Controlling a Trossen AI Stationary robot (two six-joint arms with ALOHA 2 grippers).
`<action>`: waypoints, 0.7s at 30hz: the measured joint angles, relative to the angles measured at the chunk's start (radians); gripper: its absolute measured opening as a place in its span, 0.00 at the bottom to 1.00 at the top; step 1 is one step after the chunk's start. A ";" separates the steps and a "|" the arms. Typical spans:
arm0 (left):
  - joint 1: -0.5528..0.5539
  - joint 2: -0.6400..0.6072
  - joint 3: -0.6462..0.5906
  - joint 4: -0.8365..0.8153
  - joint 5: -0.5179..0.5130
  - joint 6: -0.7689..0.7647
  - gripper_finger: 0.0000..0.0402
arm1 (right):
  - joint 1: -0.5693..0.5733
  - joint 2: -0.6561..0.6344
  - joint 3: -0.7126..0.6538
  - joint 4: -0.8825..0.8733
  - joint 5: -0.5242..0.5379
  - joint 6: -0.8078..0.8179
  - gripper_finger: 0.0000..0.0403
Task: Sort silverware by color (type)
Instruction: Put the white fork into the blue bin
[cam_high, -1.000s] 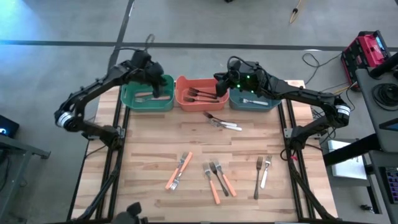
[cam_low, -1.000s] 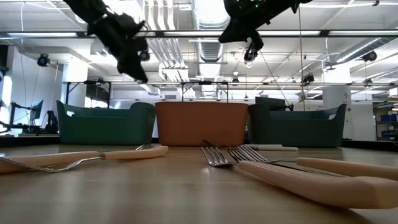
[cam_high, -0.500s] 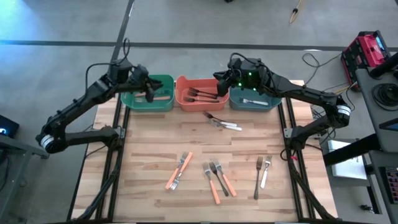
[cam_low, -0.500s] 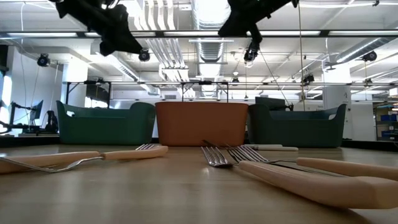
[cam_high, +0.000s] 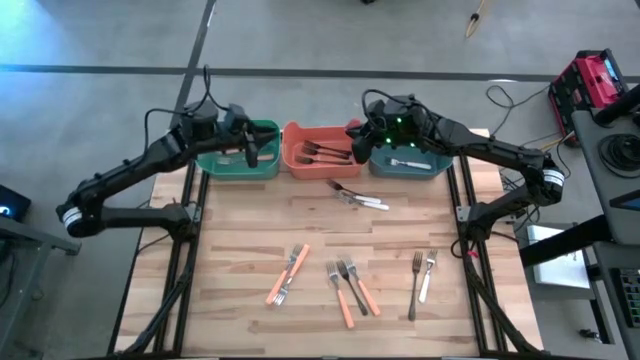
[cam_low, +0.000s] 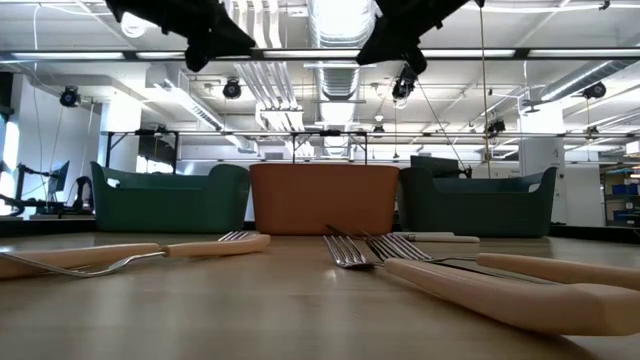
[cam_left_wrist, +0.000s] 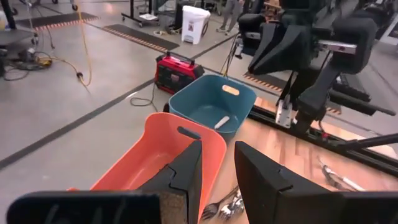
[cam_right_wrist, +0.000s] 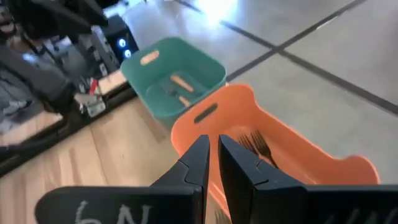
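Looking down, forks (cam_high: 347, 288) spread, low view foreshortens them

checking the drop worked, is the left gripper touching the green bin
Apart. In the low view the left gripper hangs high near the ceiling line, with clear open space between it and the green bin on the table.

Dark-handled forks (cam_high: 322, 152) lay piled inside the orange bin (cam_high: 296, 165); one white-handled fork (cam_high: 411, 162) lay in the bin to its right, two orange-handled forks (cam_right_wrist: 181, 83) in the bin to its left. Just in front of the orange bin lay three forks (cam_high: 355, 196) crossed; well in front of it, flat on the wood, lay an orange pair (cam_high: 288, 273), a mixed three (cam_high: 351, 288) and a further pair (cam_high: 421, 279).
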 joint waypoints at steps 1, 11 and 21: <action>-0.017 0.005 0.000 0.003 -0.023 0.006 0.19 | 0.000 0.000 0.000 -0.015 -0.003 -0.014 0.07; -0.153 0.034 -0.033 0.015 -0.173 0.146 0.19 | 0.045 0.000 -0.012 -0.170 -0.003 -0.152 0.07; -0.224 0.061 -0.036 0.062 -0.231 0.184 0.19 | 0.188 -0.017 -0.038 -0.313 0.001 -0.018 0.07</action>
